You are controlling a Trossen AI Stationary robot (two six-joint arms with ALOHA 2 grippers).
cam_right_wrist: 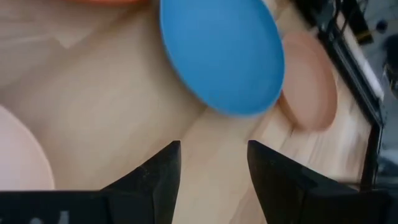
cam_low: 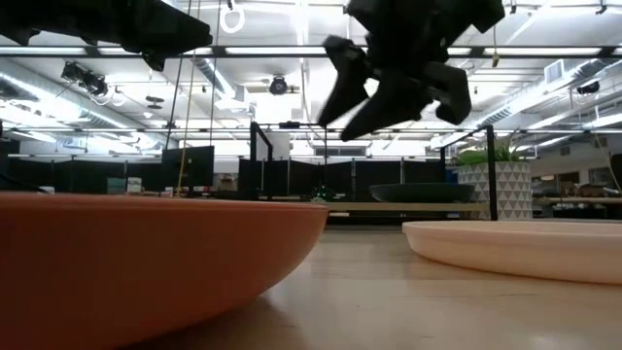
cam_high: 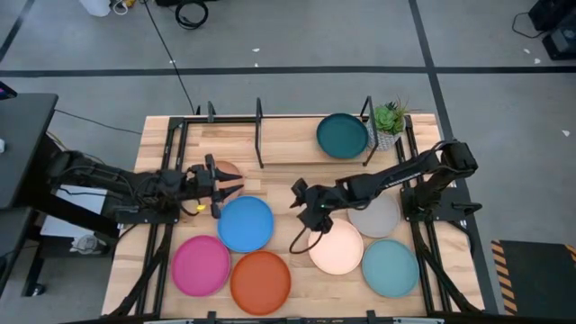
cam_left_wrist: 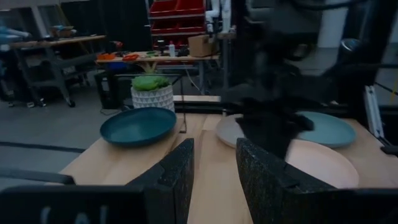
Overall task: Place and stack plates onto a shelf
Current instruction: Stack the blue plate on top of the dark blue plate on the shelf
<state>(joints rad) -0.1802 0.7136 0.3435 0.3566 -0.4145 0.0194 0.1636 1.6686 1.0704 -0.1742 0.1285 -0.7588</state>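
The dark teal plate lies flat on the shelf's wood base, next to the black posts. The others lie flat on the table: tan, blue, magenta, orange, cream, grey, light teal. My left gripper hovers open above the tan plate's near edge, raised off it. My right gripper is open in the air over bare wood between the blue plate and the cream plate.
A small potted plant stands at the shelf's right end beside the dark teal plate. The shelf's left bay holds nothing. Black frame rails run along the table's left and right sides.
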